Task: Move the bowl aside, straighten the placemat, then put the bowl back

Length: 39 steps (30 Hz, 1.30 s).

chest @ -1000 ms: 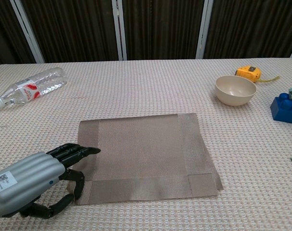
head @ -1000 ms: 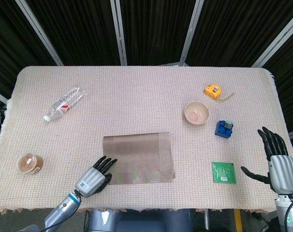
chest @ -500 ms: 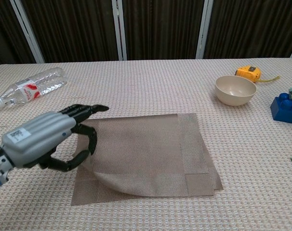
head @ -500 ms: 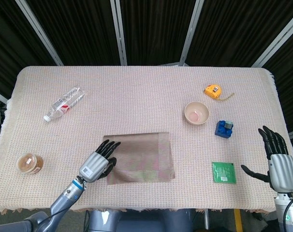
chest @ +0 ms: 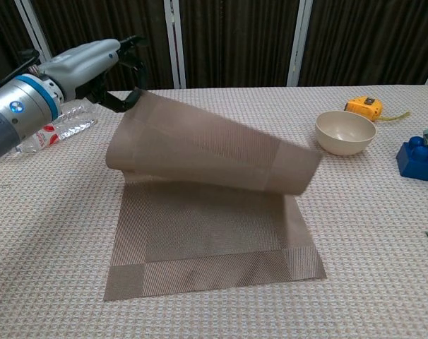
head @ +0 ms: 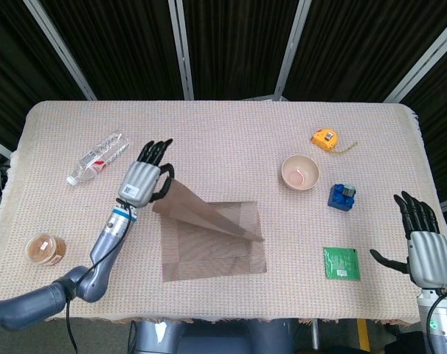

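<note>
A brown woven placemat (head: 216, 247) (chest: 200, 233) lies near the table's front middle. Its upper layer is lifted and peeled away at the left corner. My left hand (head: 144, 177) (chest: 94, 65) pinches that raised corner above the table, left of the mat. The cream bowl (head: 300, 172) (chest: 345, 132) stands upright on the cloth to the right, apart from the mat. My right hand (head: 423, 243) hovers at the table's front right corner with its fingers spread and nothing in it; the chest view does not show it.
A plastic bottle (head: 98, 158) (chest: 48, 127) lies at the left. A brown jar (head: 45, 249) sits front left. A yellow tape measure (head: 325, 138) (chest: 366, 106), a blue block (head: 342, 196) (chest: 419, 159) and a green packet (head: 341, 263) lie right of the bowl.
My left hand has risen and moved back from the mat's front left corner, lifting the mat's folded layer up with it. The right hand and bowl have stayed put.
</note>
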Motion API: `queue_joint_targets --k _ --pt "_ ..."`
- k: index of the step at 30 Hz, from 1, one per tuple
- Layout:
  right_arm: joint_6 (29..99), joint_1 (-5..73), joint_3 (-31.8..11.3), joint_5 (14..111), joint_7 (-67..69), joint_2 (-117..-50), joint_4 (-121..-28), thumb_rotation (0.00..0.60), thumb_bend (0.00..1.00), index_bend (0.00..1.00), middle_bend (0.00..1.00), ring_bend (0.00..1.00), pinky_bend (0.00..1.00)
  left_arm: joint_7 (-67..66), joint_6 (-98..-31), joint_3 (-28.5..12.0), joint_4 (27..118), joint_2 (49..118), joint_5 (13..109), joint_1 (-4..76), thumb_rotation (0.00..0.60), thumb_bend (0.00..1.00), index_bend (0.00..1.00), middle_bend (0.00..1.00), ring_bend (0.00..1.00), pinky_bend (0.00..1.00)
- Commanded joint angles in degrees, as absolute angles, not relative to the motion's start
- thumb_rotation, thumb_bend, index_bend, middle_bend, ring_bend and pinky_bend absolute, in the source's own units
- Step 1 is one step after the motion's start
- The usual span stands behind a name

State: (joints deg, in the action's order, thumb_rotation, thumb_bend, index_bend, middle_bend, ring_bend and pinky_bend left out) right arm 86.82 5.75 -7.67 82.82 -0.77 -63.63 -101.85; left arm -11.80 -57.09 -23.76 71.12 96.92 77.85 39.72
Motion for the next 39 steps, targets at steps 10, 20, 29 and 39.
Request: queue_joint_targets --k 10,20,29,39 --pt "86.3 6.3 -7.4 82.6 -5.0 -65.3 -102.3 0.6 0.0 0.0 0.0 0.0 0.0 -3.7 -52.0 -24.1 52.6 97.4 70.5 42.2 0.6 0.43 0.36 0.0 0.0 0.0" --pt "85.4 6.7 -6.5 84.0 -5.9 -65.6 -102.6 0.6 0.0 0.0 0.0 0.0 0.0 -0.1 -55.8 -23.1 53.4 95.6 69.4 39.3 0.6 0.15 0.0 0.0 0.0 0.0" --pt "79.9 9.4 -3.2 89.6 -4.6 -64.9 -102.8 0.6 0.0 0.0 0.0 0.0 0.0 -5.4 -64.6 -19.3 76.3 78.8 69.7 28.0 0.6 0.15 0.0 0.0 0.0 0.0" --pt "67.8 19.2 -2.6 97.2 -4.8 -67.3 -100.6 0.6 0.0 0.08 0.0 0.0 0.0 -10.5 -75.2 -14.1 95.2 65.1 69.1 16.2 0.6 0.15 0.0 0.0 0.0 0.0"
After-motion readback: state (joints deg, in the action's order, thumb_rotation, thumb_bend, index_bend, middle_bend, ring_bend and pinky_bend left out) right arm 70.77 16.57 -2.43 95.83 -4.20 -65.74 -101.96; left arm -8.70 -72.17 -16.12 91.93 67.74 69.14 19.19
